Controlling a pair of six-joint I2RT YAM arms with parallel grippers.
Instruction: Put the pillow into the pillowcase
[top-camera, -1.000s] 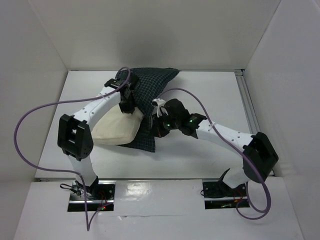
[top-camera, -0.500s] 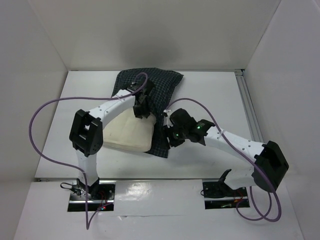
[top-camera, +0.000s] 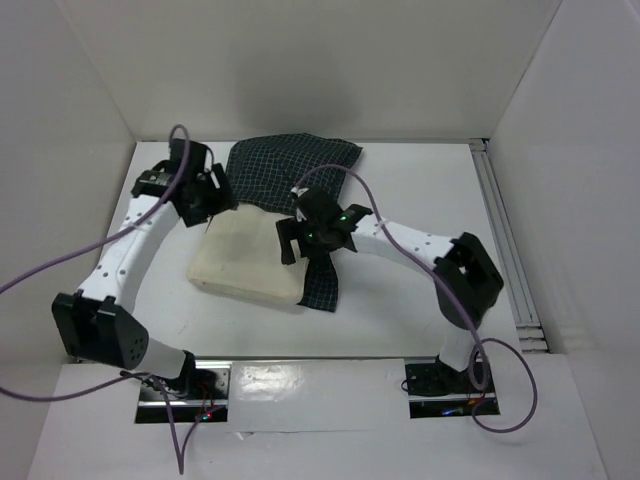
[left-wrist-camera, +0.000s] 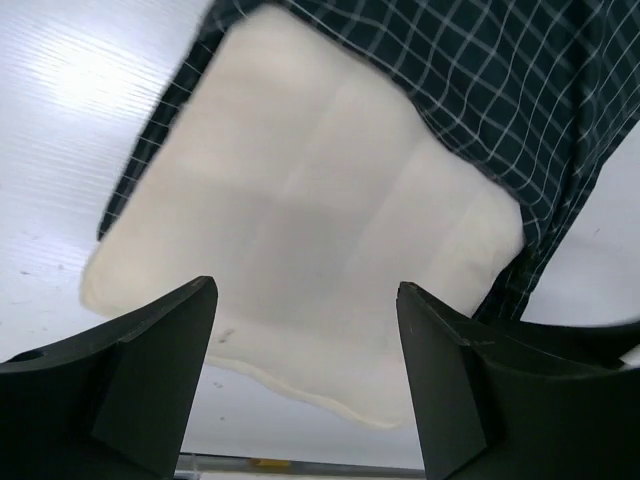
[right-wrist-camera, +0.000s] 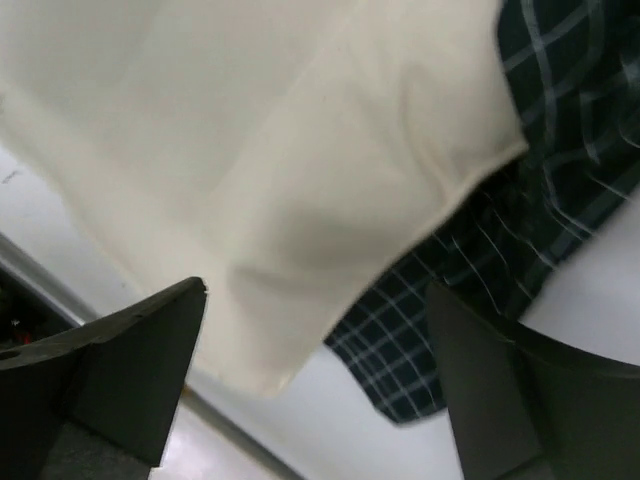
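Observation:
The cream pillow (top-camera: 245, 262) lies flat on the white table with its far end under the dark checked pillowcase (top-camera: 290, 165). A strip of pillowcase also runs along the pillow's right edge. My left gripper (top-camera: 205, 195) hovers open off the pillow's far-left corner, holding nothing. In the left wrist view the pillow (left-wrist-camera: 320, 210) fills the middle, the pillowcase (left-wrist-camera: 480, 80) is at top right, and the gripper (left-wrist-camera: 305, 290) stands wide. My right gripper (top-camera: 300, 240) hangs open over the pillow's right edge. The right wrist view shows the pillow (right-wrist-camera: 250, 150) and pillowcase (right-wrist-camera: 480, 260) below its empty gripper (right-wrist-camera: 315, 295).
White walls enclose the table on the left, back and right. A metal rail (top-camera: 500, 240) runs along the table's right side. Purple cables (top-camera: 60, 270) loop off both arms. The arm bases (top-camera: 180, 385) sit at the near edge.
Both grippers have opened and let go of the pillowcase. The left arm swung back and to the left. The right gripper moved left over the pillow, which now lies flat.

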